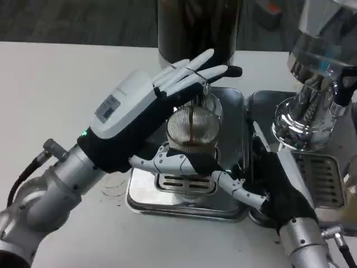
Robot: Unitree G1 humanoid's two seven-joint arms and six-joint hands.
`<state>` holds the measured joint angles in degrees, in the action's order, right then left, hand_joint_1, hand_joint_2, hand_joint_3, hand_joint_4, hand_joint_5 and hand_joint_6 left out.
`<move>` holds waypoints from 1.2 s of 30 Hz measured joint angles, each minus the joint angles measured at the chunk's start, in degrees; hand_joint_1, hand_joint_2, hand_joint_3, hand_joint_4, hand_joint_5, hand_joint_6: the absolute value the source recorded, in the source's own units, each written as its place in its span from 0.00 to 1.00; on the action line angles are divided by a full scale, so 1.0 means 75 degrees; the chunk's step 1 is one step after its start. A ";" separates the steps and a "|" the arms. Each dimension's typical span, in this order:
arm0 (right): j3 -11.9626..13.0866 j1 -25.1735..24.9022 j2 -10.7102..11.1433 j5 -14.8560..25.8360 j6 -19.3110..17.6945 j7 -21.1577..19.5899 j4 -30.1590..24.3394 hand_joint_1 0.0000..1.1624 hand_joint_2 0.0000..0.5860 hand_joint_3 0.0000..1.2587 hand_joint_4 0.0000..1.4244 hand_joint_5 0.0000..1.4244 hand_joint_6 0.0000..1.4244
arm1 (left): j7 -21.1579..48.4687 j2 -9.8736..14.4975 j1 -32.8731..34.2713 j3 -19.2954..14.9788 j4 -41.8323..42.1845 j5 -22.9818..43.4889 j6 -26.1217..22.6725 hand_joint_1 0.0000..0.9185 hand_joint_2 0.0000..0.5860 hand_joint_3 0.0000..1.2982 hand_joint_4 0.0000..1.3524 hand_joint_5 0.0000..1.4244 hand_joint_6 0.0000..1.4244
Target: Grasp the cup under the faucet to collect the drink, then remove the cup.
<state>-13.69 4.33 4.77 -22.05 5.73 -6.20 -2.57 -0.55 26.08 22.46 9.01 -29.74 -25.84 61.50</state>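
Your right hand (pixel 245 181) is open just to the right of the ribbed glass cup (pixel 192 131), which stands on the slotted drip tray (pixel 184 198) with a thin dark stream running down into it. Bring that open hand to the cup and keep the cup upright under the stream; judging by the flow, the filling step looks unfinished, so wait before you draw the cup away.

Your left hand (pixel 167 89) reaches above the cup with its fingers stretched out nearly flat toward the faucet lever (pixel 202 89); it grasps nothing that you can make out, and whether the fingertips press the lever is hard to tell.

Just beyond your left fingertips stands the dark dispenser body (pixel 198 28). To the outer side of your right hand sit a second drip tray (pixel 321 173) and a chrome faucet assembly (pixel 304 111). Mind these when you pull the cup toward yourself, and lift it over the tray rim.
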 measured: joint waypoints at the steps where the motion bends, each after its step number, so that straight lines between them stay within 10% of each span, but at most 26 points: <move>1: 0.0001 -0.0049 -0.0005 0.0033 -0.0020 0.0013 0.0041 0.62 0.39 0.00 0.00 0.00 0.03 | -0.0013 0.0010 0.0000 0.0004 0.0000 0.0000 -0.0001 0.00 0.19 0.15 0.00 0.15 0.09; 36: 0.0001 -0.1236 -0.0526 0.0655 -0.1265 0.0203 0.1952 0.62 0.37 0.00 0.00 0.00 0.03 | -0.0028 0.0261 -0.0011 0.0023 0.0211 0.0058 -0.0192 0.00 0.20 0.17 0.01 0.16 0.08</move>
<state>-13.69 -4.94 0.83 -17.14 -3.76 -4.68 12.07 -0.76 28.04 22.38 9.18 -28.16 -25.40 60.06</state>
